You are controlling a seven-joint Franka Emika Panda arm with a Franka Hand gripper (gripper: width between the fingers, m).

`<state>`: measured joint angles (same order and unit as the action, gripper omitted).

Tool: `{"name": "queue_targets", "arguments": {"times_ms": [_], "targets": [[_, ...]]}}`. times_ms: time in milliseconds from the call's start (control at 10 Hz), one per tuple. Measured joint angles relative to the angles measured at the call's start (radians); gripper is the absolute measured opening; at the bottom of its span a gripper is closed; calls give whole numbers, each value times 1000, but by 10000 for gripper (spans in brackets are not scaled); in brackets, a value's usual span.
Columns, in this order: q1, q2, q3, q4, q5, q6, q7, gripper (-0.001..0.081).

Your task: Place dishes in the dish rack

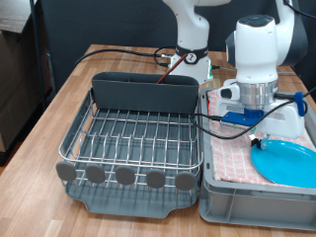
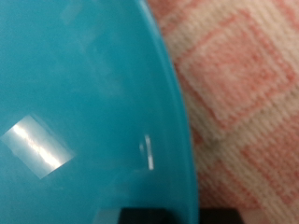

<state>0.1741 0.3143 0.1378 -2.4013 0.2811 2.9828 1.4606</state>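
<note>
The round light-blue plate [image 1: 292, 162] lies on the checked cloth inside the grey crate at the exterior view's right. It fills most of the wrist view [image 2: 84, 103], with its rim curving past the cloth. My gripper [image 1: 259, 139] is low over the plate's edge nearest the rack, right at the rim. Only dark fingertips [image 2: 140, 217] show in the wrist view. The dish rack [image 1: 133, 148], silver wire on a dark grey tray with a tall grey back compartment, stands at the exterior view's left with nothing on its wires. The mug is out of view, and the wooden spoon's handle sticks up out of the rack's back compartment.
The grey plastic crate [image 1: 247, 197] lined with red-and-white checked cloth [image 2: 248, 84] sits right beside the rack on a wooden table [image 1: 59, 99]. Black cables [image 1: 128, 54] run across the table behind the rack. The arm's white base stands at the back.
</note>
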Motion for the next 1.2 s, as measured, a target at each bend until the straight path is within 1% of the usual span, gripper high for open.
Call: {"name": "queue_targets", "arguments": {"times_ms": [200, 500, 700, 1200], "targets": [[6, 0, -7, 0, -8, 0, 4, 53], [60, -17, -67, 3, -70, -26, 55, 53], [80, -41, -93, 6, -107, -59, 81, 44], [85, -92, -112, 16, -157, -123, 108, 31]]}}
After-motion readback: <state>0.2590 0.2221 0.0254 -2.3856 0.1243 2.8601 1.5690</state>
